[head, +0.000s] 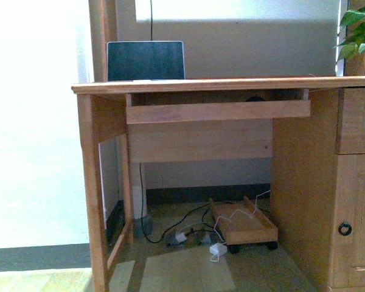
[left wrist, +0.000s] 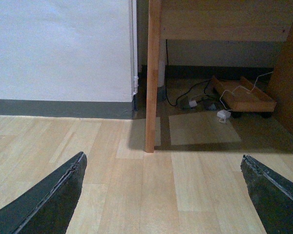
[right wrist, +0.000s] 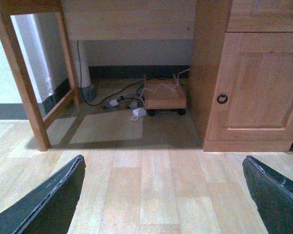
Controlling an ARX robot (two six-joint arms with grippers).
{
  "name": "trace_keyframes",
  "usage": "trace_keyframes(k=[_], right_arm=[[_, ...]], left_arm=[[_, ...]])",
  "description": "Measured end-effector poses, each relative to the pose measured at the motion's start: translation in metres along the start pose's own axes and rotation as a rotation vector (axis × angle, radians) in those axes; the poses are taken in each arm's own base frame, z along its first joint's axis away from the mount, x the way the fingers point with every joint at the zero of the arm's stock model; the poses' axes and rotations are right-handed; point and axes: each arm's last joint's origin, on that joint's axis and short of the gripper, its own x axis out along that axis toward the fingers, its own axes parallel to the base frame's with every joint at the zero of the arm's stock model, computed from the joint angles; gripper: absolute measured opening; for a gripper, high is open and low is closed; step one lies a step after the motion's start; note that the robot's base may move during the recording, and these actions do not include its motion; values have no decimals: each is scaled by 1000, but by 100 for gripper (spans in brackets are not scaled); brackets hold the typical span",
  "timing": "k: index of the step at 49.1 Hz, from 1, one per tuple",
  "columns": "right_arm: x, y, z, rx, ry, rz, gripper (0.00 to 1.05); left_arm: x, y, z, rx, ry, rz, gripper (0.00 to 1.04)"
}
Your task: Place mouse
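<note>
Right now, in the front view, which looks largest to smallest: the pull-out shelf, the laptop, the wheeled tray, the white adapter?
1. pull-out shelf
2. laptop and wheeled tray, about alike; I cannot rank them
3. white adapter

Right gripper (right wrist: 163, 163) hangs low over the pale wood floor (right wrist: 156, 195), dark fingers (right wrist: 49, 200) spread wide with nothing between them. Ahead is the desk's cabinet door (right wrist: 251, 92) with a ring pull (right wrist: 222, 98). Under the desk there's a little wheeled wooden tray (right wrist: 165, 97), a tangle of cables (right wrist: 112, 95) and a white adapter (right wrist: 138, 113) just beside it.
</note>
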Motion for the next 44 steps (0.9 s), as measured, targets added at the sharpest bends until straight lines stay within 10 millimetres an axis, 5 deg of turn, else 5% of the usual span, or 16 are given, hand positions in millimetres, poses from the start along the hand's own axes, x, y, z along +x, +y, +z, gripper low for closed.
trace_keyframes(k=[44], right_arm=[[0,0,0,0,0,0,97]], left_arm=[[0,0,0,0,0,0,97]])
